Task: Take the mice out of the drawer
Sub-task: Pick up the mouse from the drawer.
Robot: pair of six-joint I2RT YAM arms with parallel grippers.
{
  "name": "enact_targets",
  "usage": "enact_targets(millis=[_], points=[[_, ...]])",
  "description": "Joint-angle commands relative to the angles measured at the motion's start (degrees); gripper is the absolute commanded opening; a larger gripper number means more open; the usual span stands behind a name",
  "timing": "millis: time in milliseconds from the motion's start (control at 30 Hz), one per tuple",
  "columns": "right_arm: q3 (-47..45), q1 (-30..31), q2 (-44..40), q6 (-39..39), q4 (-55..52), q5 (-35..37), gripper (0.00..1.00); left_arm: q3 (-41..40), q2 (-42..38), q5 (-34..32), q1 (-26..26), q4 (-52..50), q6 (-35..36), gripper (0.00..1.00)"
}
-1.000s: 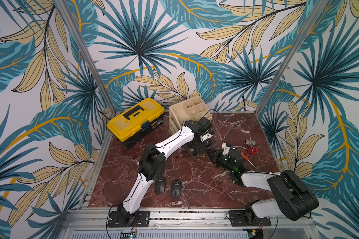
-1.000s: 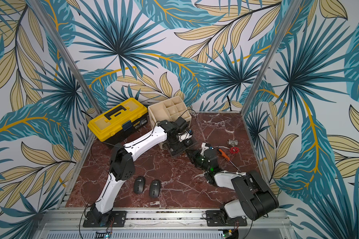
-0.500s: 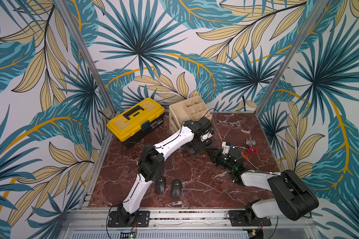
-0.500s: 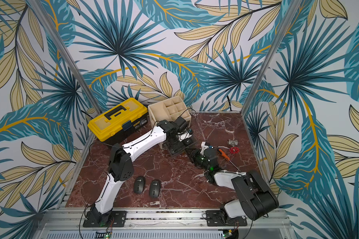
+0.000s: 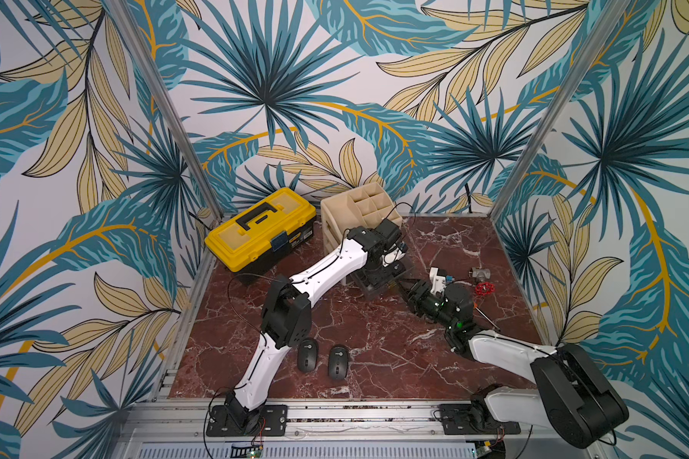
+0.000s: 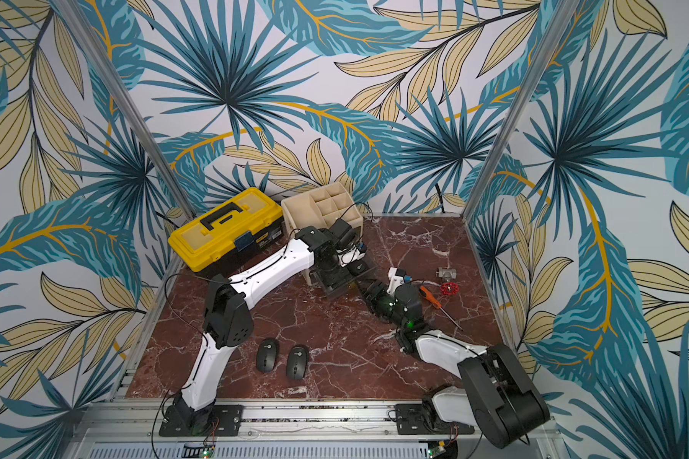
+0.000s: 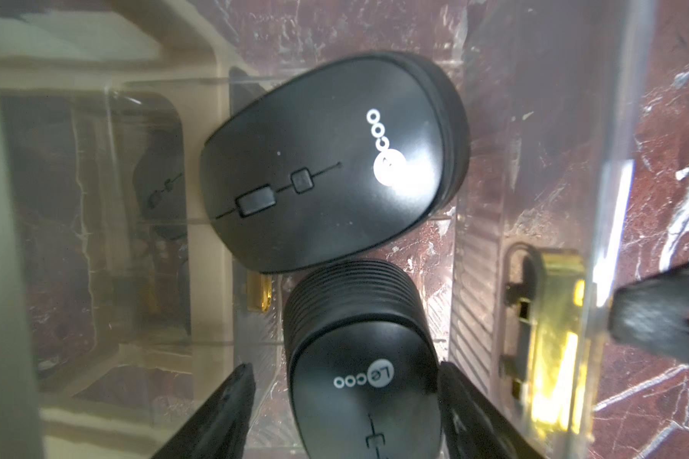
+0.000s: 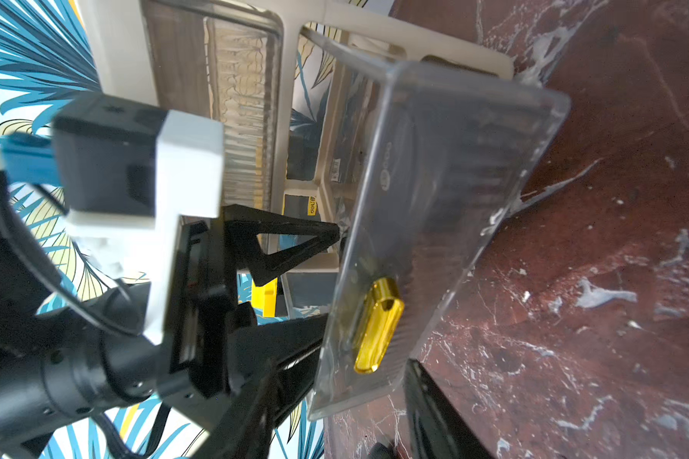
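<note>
Left jaws stood wide, straddling one dark grey oval wireless mouse [image 7: 362,377] at bottom centre of the left wrist view. One finger [image 7: 462,413] sat right against its side, with a gap at the other, so no clamp. A second mouse [image 7: 331,163] lay just beside it, mid-frame. Both were inside the clear plastic drawer [image 8: 454,167], which stood out of the beige plastic organiser [image 5: 359,206]. My right jaws were parted, just beside the drawer's gold handle [image 8: 378,326], not on it. A third mouse [image 5: 307,354] and a fourth mouse [image 5: 338,361] lay side by side on the red marble surface [image 5: 394,337], lower centre in a top view.
</note>
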Motion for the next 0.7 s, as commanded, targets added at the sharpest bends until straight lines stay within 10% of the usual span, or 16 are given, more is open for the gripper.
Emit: enact_targets(millis=[0,500,667], points=[[-0.7,-0.2,-2.7,-3.4,-6.9,1.9,0.49,-1.2,-1.9,-0.1,0.7,-0.8,-0.1,0.74],[1.1,-0.7,8.9,-2.4,-4.6,3.9,0.00,-1.1,-2.8,2.8,1.4,-1.7,0.1,0.75],[2.4,-0.6,19.7,0.4,8.2,2.1,0.00,-1.1,-3.0,3.5,1.4,-2.0,0.1,0.75]])
